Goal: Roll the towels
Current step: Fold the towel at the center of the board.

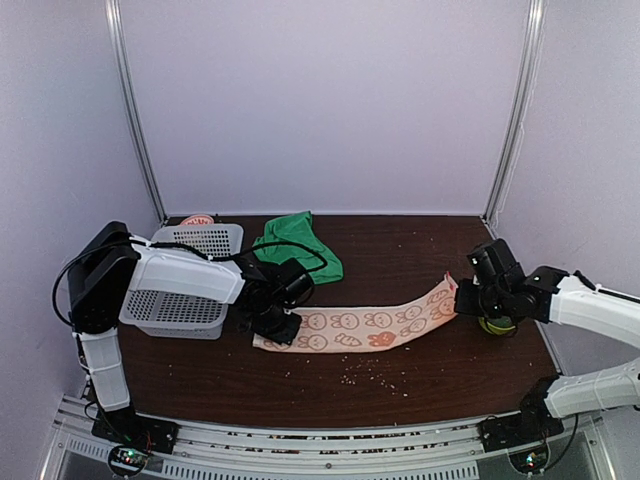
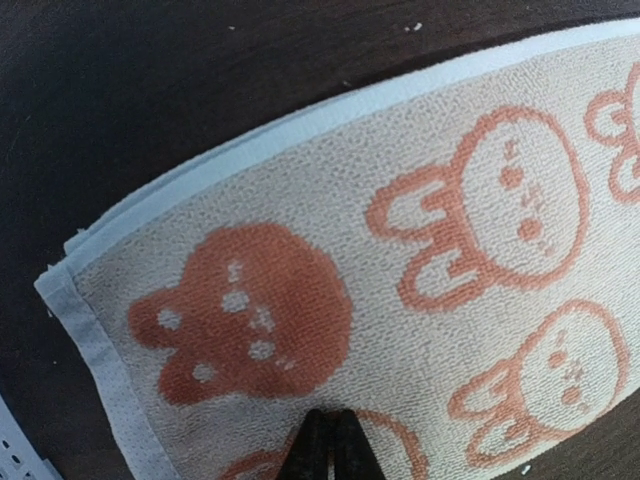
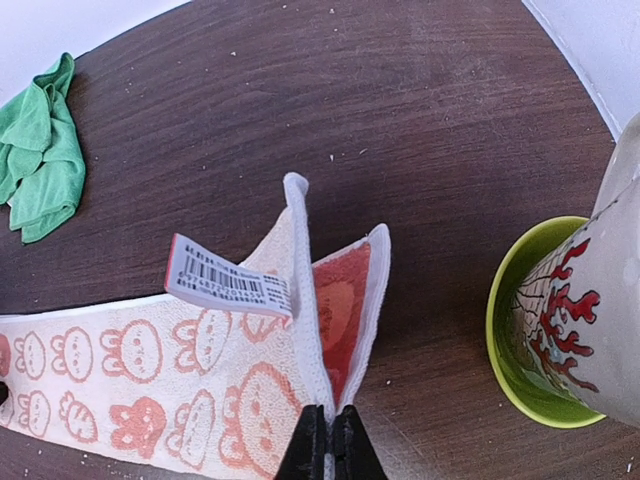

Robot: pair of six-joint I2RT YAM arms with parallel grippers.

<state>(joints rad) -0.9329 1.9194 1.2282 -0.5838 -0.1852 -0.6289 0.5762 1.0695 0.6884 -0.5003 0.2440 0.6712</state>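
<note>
The pinkish-beige towel (image 1: 370,328), printed with orange bunnies, lies stretched in a long strip across the table. My left gripper (image 1: 278,322) is over its left end. In the left wrist view its jaws (image 2: 331,430) are shut with the tips pinched into the cloth (image 2: 480,230). My right gripper (image 1: 462,300) is shut on the towel's right end and lifts it a little. In the right wrist view (image 3: 331,435) the pinched edge (image 3: 300,300) stands up, with a barcode tag (image 3: 228,280) hanging from it. The green towel (image 1: 296,246) lies crumpled at the back and also shows in the right wrist view (image 3: 42,150).
A white perforated basket (image 1: 188,280) stands at the left, partly under my left arm. A green cup (image 1: 496,324) sits under my right wrist, close to the right of the gripper (image 3: 540,330). Crumbs dot the dark wooden table (image 1: 400,375) near the front.
</note>
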